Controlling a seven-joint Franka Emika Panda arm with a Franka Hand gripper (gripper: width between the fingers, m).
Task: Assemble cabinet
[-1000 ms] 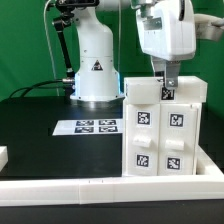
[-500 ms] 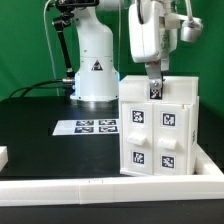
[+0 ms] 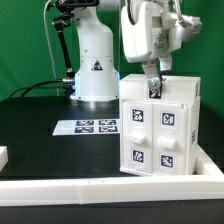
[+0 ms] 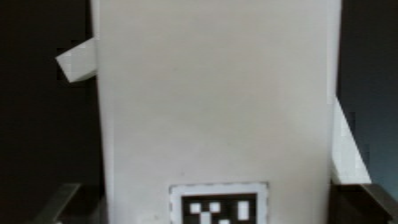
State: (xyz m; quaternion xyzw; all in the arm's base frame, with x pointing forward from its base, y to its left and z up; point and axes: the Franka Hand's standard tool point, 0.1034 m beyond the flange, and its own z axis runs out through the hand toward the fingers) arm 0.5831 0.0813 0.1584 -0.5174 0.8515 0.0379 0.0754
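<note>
The cabinet [image 3: 160, 135] is a tall white box standing upright at the exterior view's right, with two tall, narrow fronts that each carry two black-and-white tags. My gripper [image 3: 153, 82] comes down from above onto its top edge, next to a small tag there. In the wrist view the cabinet's white top [image 4: 214, 100] fills the middle. My gripper [image 4: 214, 214] straddles it at its tagged middle, and a dark finger [image 4: 63, 205] shows on each side. The jaws are shut on the cabinet.
The marker board [image 3: 88, 127] lies flat on the black table, to the exterior view's left of the cabinet. The white robot pedestal [image 3: 95, 65] stands behind it. A white rail [image 3: 100, 185] borders the front, and a small white part [image 3: 3, 156] sits at the left edge.
The gripper has shifted toward the exterior view's left and tilted. The cabinet has turned and moved with it, so its fronts face a little differently.
</note>
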